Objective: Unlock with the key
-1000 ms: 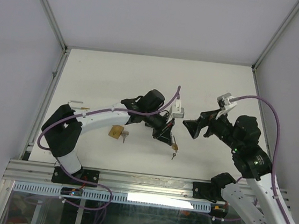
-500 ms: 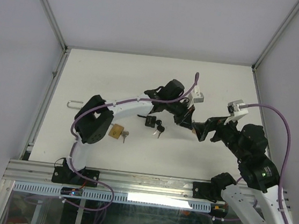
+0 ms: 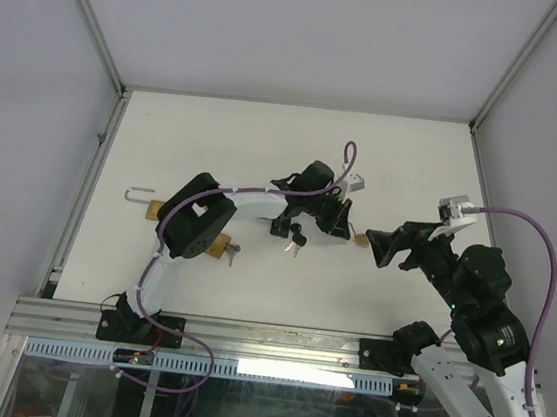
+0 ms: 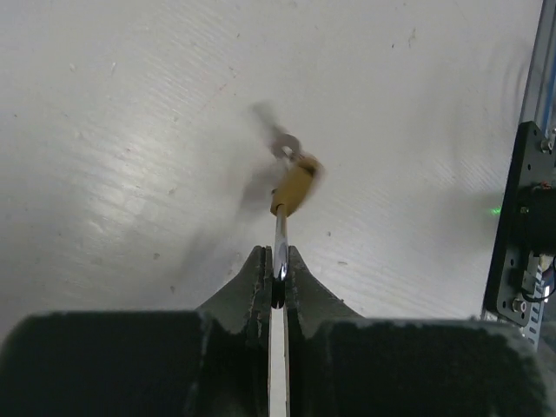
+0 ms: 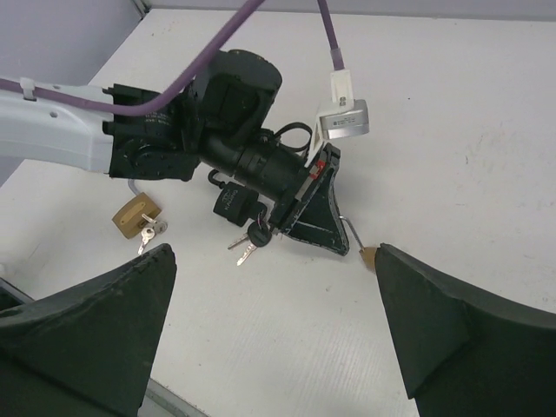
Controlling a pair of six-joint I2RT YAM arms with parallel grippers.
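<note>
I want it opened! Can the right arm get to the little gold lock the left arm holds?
Probably yes: the right arm has its jaws open well above the gold lock, nothing between.

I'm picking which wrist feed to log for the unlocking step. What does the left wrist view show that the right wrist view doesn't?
Only the left wrist view: the left gripper shut on the thin shackle of the small brass padlock, close up, the padlock's body blurred. Only the right wrist view: the left arm, a black padlock and a second brass padlock, each with keys, and the right gripper standing open. Both: the held padlock and the white table.
</note>
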